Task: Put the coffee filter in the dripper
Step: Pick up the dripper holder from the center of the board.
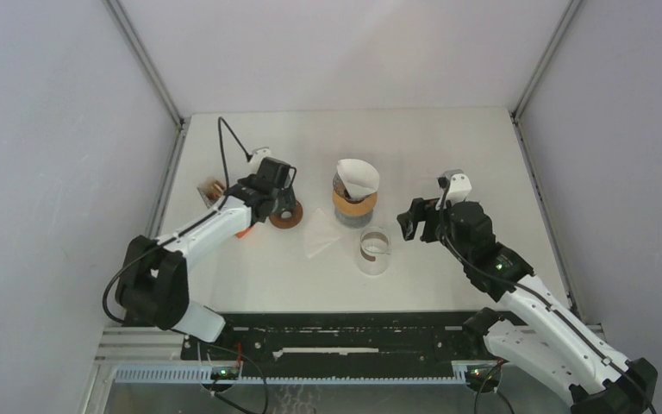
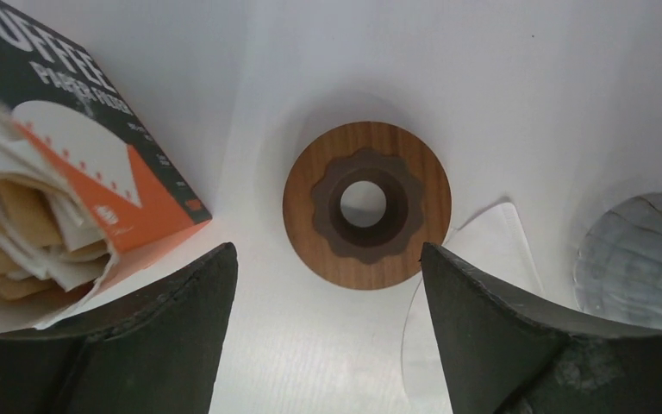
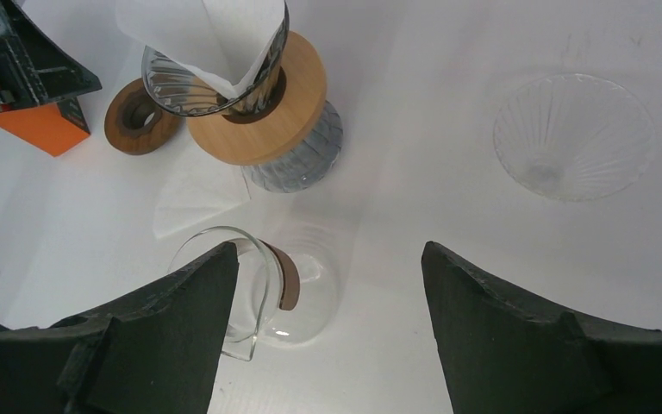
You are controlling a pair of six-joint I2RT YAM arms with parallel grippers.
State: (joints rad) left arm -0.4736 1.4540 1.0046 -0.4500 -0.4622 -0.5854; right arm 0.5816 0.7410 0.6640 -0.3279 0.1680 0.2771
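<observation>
A white paper coffee filter point(image 3: 211, 39) stands opened as a cone inside the glass dripper point(image 3: 168, 86), its edge rising above the rim. The dripper rests in a light wooden collar point(image 3: 289, 103) on a ribbed glass base. In the top view the filter point(image 1: 358, 176) is at mid-table. My right gripper point(image 3: 329, 250) is open and empty, to the right of the dripper and apart from it point(image 1: 409, 220). My left gripper point(image 2: 326, 250) is open and empty, hovering over a dark wooden ring point(image 2: 366, 204) left of the dripper.
An orange and black filter box point(image 2: 78, 155) with loose filters lies at the left. A flat filter point(image 3: 194, 198) lies on the table before the dripper. A clear glass server point(image 3: 263, 293) stands near my right gripper's left finger. A second glass cone point(image 3: 573, 134) sits at the right.
</observation>
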